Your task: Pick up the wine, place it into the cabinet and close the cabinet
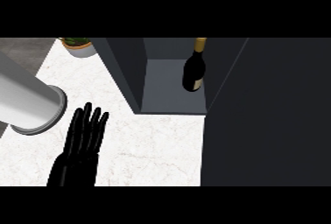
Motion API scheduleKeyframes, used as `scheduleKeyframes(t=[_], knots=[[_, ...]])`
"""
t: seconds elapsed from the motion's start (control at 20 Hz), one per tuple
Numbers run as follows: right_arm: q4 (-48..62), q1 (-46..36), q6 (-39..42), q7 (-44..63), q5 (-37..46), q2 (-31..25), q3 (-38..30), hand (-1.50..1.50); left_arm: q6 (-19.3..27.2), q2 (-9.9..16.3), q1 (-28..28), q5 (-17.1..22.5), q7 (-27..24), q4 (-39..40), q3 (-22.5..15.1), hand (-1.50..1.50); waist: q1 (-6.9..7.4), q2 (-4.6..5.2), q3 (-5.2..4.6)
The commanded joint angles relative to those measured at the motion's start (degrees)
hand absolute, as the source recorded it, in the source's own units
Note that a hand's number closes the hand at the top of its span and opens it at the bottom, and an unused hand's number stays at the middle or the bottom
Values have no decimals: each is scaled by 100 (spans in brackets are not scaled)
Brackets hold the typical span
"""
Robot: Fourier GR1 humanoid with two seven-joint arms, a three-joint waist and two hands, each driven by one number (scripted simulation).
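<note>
Marble counter [155,144]: wine [194,70] in cabinet [171,94], seemingly well apart from open left hand [81,140].

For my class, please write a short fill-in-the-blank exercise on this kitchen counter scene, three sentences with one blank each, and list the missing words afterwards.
1. The wine bottle stands upright inside the ______, near its right wall.
2. The left hand lies over the white counter with its fingers ______.
3. At the far left corner of the counter stands a potted ______ in a grey pot.

Missing words: cabinet; straight; plant
</note>
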Motion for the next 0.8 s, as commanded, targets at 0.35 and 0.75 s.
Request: scheduleKeyframes(t=[0.35,0.75], knots=[[-852,475,1,1131,-656,82,1401,150,-393,963,2089,134,-595,-1424,858,-150,21,-7,-8],[-723,-117,-856,1602,820,977,3273,150,-1556,1485,3005,1051,-755,-1465,2370,-150,12,-9,-15]])
